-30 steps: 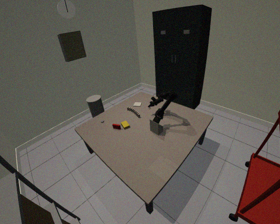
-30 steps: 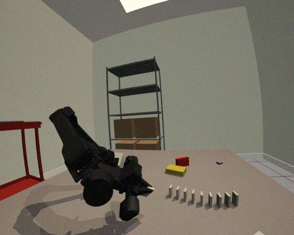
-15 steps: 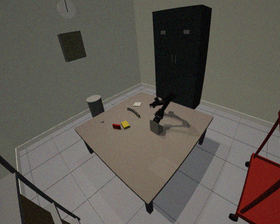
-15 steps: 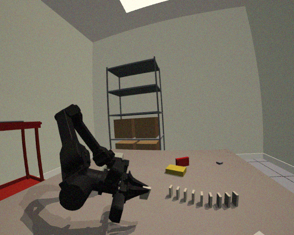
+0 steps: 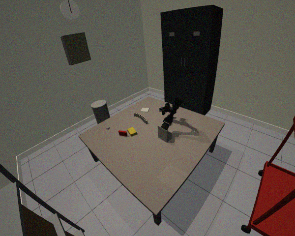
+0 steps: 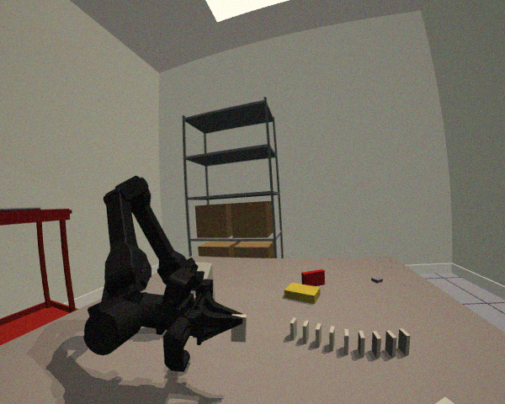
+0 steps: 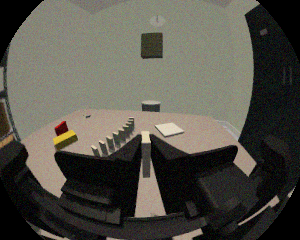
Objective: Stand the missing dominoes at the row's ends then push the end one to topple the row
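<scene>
One domino (image 6: 238, 329) (image 7: 146, 155) was pinched upright in the gripper (image 6: 243, 319) (image 7: 145, 138), at the row's (image 5: 141, 118) (image 6: 346, 342) (image 7: 113, 138) nine o'clock in the exterior view. Nine stood; placing it, any others missing, and the final push remained.

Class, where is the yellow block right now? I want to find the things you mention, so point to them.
In the exterior view, the yellow block (image 5: 132, 131) (image 6: 301, 293) (image 7: 65, 139) lies beyond the domino row (image 5: 140, 118) (image 6: 346, 342) (image 7: 113, 137), just in front of the red block (image 5: 122, 133) (image 6: 313, 277) (image 7: 61, 128).

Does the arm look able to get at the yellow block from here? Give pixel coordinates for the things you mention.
Probably, but not to grasp it: the tool (image 6: 242, 318) (image 7: 145, 138) already holds a domino (image 6: 238, 330) (image 7: 146, 157). The yellow block (image 5: 132, 131) (image 6: 301, 293) (image 7: 65, 139) itself appears uncovered.
</scene>
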### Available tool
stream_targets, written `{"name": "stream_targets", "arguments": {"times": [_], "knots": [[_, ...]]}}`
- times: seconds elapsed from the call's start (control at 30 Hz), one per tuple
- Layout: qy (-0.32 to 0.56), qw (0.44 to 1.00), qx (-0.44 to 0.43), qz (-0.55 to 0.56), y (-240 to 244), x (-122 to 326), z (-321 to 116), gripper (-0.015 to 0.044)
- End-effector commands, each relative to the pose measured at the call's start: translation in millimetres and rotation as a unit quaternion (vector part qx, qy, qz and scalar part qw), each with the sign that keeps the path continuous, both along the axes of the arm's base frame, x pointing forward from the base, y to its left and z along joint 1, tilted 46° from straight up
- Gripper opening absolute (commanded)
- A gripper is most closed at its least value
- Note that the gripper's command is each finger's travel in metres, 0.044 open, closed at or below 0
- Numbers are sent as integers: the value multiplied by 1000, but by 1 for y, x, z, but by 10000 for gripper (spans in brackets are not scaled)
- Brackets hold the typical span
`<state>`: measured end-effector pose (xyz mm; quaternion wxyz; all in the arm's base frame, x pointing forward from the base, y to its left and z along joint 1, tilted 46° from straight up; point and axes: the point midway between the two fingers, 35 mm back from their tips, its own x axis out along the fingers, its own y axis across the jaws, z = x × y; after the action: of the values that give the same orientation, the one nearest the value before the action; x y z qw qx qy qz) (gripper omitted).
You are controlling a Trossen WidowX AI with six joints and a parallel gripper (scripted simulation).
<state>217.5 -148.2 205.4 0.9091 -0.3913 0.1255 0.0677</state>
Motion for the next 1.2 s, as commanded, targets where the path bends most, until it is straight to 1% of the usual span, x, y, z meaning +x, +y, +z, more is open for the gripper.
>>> {"name": "stream_targets", "arguments": {"times": [0.0, 0.5, 1.17], "knots": [[-5, 1000, -5, 5, 1, -1, 0, 22], [-4, 1000, -5, 5, 0, 0, -1, 22], [0, 1000, -4, 4, -47, 4, -39, 22]]}}
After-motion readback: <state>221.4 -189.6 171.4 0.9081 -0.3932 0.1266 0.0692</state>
